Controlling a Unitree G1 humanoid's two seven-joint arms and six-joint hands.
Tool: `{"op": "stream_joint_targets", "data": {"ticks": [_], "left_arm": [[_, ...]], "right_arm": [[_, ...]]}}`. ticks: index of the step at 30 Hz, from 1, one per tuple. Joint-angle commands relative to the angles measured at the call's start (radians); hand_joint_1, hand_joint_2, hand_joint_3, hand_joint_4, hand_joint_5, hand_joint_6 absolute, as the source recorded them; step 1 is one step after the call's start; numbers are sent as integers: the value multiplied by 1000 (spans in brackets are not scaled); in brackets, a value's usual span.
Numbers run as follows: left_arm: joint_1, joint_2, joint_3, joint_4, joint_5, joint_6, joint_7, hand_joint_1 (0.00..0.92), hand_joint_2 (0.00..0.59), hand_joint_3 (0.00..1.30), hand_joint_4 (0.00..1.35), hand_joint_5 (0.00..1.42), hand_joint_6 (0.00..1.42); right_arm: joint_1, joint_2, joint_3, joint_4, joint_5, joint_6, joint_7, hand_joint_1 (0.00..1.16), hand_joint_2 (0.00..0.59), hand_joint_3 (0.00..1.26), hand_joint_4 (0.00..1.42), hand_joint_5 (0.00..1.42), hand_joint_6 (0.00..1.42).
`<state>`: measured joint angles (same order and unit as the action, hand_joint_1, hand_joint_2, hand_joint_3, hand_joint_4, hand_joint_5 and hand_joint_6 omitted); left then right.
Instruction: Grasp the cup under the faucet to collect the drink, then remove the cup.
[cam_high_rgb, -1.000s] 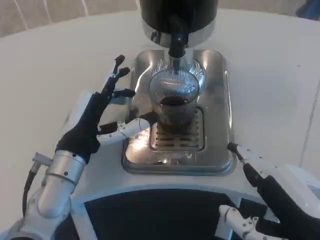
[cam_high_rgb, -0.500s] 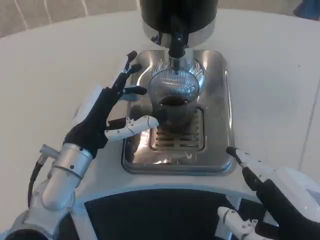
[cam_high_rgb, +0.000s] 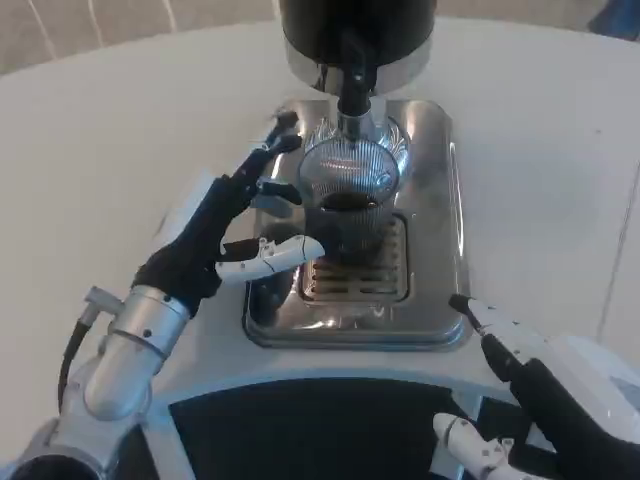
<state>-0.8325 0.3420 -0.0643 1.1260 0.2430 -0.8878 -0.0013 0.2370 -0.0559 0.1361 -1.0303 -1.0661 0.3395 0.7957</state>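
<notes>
Left robot hand (cam_high_rgb: 228, 232) spread wide beside the cup (cam_high_rgb: 348, 200); right robot hand (cam_high_rgb: 545, 385), cut off, grip unclear.

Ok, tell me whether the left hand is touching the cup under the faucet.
Cannot tell. In the head view the left hand has its fingers spread around the cup, its thumb tip overlapping the glass's base, but neither contact nor gap shows plainly.

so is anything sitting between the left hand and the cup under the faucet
Nothing visible does. The left hand is open at the left side of the ribbed glass cup, fingers spread toward it over the steel drip tray. The faucet hangs above the cup's mouth, not in the gap between hand and cup.
</notes>
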Motion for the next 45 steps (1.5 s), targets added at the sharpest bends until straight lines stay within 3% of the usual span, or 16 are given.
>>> {"op": "stream_joint_targets", "data": {"ticks": [1, 18, 45], "left_arm": [[-11, -11, -5, 12, -2, -14, -18, 473, 53, 112, 152, 420, 412], [-61, -52, -30, 49, 24, 16, -9, 463, 57, 137, 156, 403, 257], [-101, -59, -80, 81, 65, 57, 17, 462, 62, 117, 132, 396, 240]], "right_arm": [[2, -3, -6, -1, 4, 11, 16, 251, 460, 15, 0, 0, 0], [-20, 2, -7, 6, -10, 39, 38, 239, 456, 24, 0, 0, 0], [-62, 8, 2, 25, -20, 81, 59, 240, 465, 36, 0, 0, 0]]}}
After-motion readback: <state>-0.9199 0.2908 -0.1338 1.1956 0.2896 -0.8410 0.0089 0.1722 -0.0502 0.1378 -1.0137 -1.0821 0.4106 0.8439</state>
